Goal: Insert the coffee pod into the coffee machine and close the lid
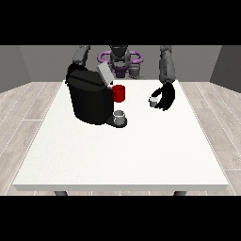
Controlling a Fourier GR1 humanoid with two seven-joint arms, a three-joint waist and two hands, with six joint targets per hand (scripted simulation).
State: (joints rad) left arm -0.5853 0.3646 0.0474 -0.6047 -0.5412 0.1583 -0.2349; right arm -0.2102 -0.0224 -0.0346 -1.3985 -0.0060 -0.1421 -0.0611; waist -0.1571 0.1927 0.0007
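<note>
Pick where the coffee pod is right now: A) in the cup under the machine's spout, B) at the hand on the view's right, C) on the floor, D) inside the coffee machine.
B: the small coffee pod sits at the fingers of the hand at the view's right, away from the coffee machine, whose lid stands open.

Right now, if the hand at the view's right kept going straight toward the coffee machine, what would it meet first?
Probably the red pod holder on the coffee machine. The hand at the view's right, curled round the coffee pod, has bare table between; depth is unclear.
</note>
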